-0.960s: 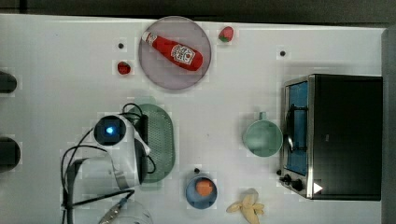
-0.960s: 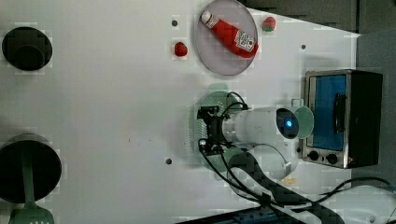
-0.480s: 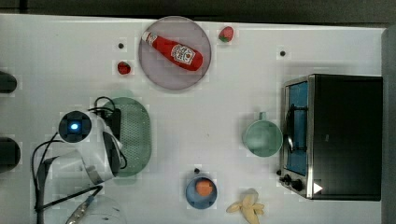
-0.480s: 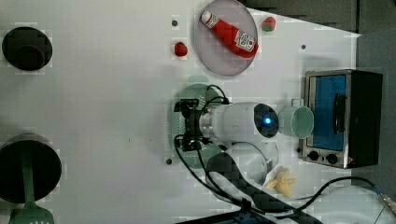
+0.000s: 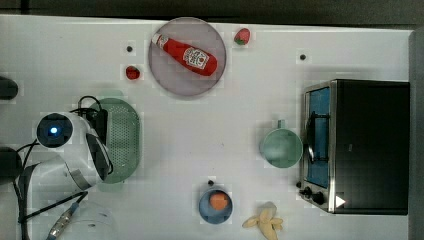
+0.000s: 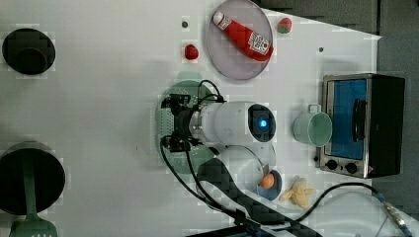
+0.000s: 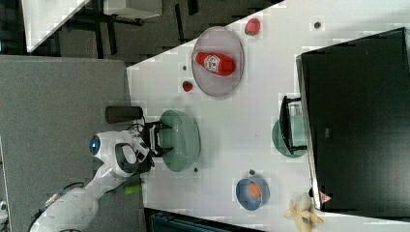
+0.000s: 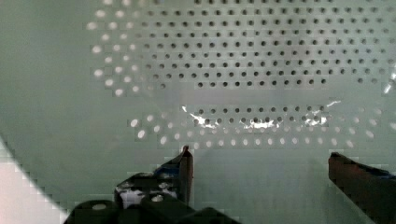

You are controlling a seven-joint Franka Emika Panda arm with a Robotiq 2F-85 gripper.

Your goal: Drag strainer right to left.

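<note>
The strainer [image 5: 125,140], a pale mint-green oval with a grid of small holes, lies on the white table [image 5: 210,125] toward the top view's left. My gripper [image 5: 102,127] reaches down into the half of it nearer the top view's left. In the wrist view the strainer's perforated floor [image 8: 243,70] spreads close ahead, and my gripper [image 8: 261,163] is open, with one dark fingertip [image 8: 185,163] and the other standing wide apart. Nothing lies between them. The right view shows my gripper [image 7: 162,137] over the strainer [image 7: 186,140]. In the left view my gripper [image 6: 175,123] covers much of the strainer [image 6: 188,86].
A grey plate [image 5: 175,80] holding a red ketchup bottle [image 5: 187,52] sits behind the strainer. A mint mug [image 5: 281,147] and a toaster oven [image 5: 360,145] stand at the top view's right. A blue bowl [image 5: 215,205], a banana [image 5: 264,222] and a strawberry [image 5: 132,72] lie nearby.
The arm and the strainer have moved together toward the top view's left over the last second. The gripper has stayed open.
</note>
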